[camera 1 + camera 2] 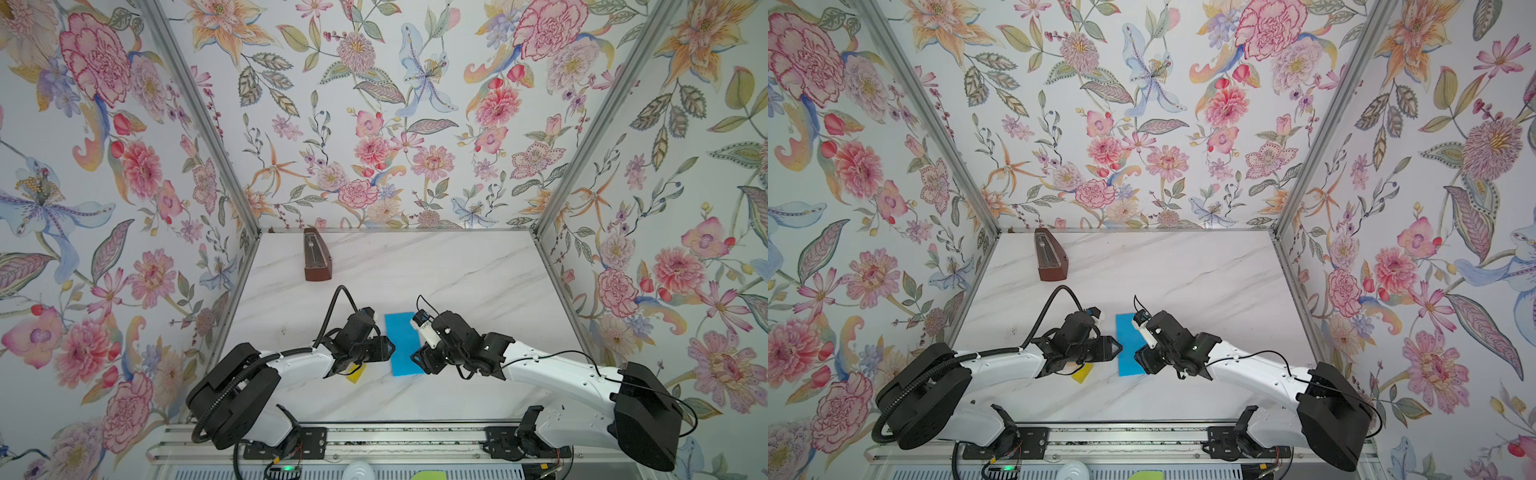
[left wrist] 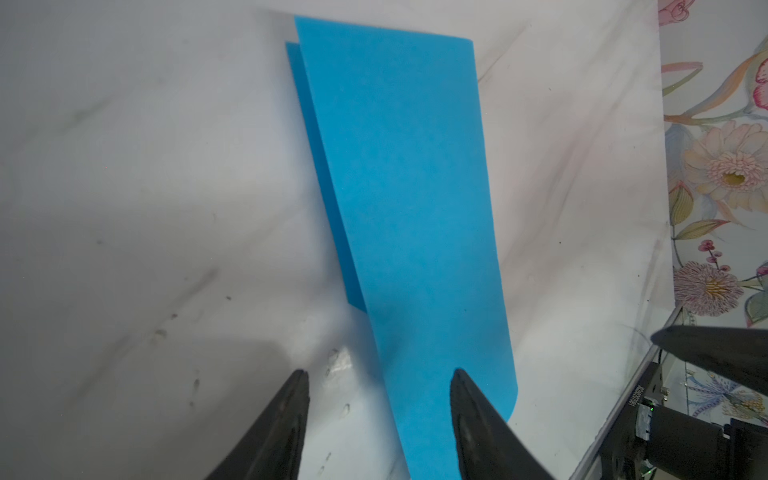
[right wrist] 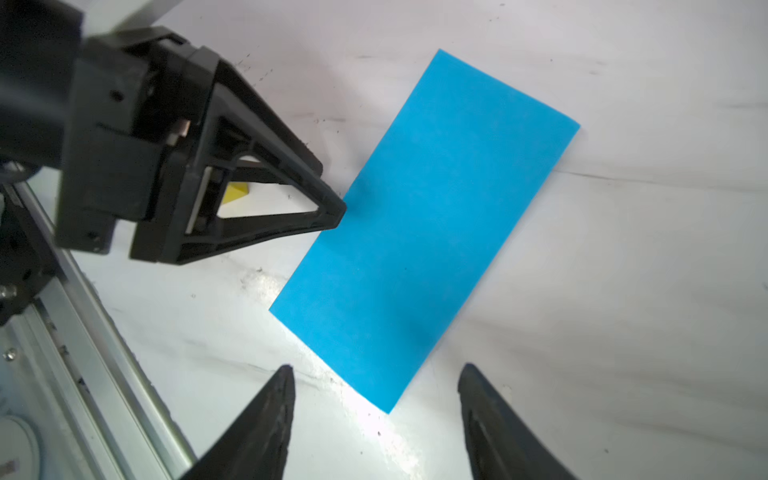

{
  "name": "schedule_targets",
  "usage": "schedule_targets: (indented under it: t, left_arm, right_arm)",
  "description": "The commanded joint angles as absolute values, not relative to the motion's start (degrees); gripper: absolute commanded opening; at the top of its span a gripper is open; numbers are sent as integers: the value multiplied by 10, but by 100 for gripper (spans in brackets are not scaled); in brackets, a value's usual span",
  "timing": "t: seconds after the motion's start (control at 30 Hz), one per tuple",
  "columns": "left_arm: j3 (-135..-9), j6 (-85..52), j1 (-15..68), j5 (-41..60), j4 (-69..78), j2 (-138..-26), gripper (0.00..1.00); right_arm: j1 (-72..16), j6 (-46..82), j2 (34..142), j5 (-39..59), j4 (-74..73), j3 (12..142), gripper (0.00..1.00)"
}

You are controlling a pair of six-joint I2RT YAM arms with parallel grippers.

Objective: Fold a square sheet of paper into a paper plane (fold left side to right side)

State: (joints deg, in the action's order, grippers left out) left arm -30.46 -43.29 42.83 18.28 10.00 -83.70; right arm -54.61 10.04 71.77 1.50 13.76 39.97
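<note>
Both spread, the left end effector [image 2: 379,371] and right end effector [image 3: 377,367] flank the folded square sheet of paper [image 1: 403,345].

White-shelled arms [image 1: 552,370] with black joints [image 1: 648,419]; ribbed black cable [image 1: 328,316].

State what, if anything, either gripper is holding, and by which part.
Nothing: left gripper and right gripper are open; the blue paper lies folded on the table.

Floral-papered walls [image 1: 374,124] around a white marble tabletop [image 1: 415,266], aluminium corner posts [image 1: 200,112].
</note>
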Motion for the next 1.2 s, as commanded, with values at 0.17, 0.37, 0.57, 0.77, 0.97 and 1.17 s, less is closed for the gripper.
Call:
schedule_targets:
  t: [0.17, 0.37, 0.57, 0.77, 0.97, 1.17]
  left_arm:
    - [-275, -496, 449, 233, 237, -876, 52]
    - [-266, -508, 452, 233, 249, -848, 32]
    - [-258, -525, 452, 230, 257, -817, 25]
    - [-257, -537, 453, 240, 273, -817, 17]
    - [-251, -545, 453, 240, 287, -819, 16]
    - [-248, -548, 453, 242, 293, -819, 16]
  right_arm:
    - [-593, 32, 702, -68, 88, 368, 65]
    - [-638, -31, 711, -85, 57, 348, 64]
    - [-676, -80, 727, -108, 31, 342, 62]
    - [-684, -84, 744, -107, -26, 329, 61]
    - [-684, -82, 766, -126, -58, 322, 57]
    - [-681, -77, 771, -128, -80, 312, 50]
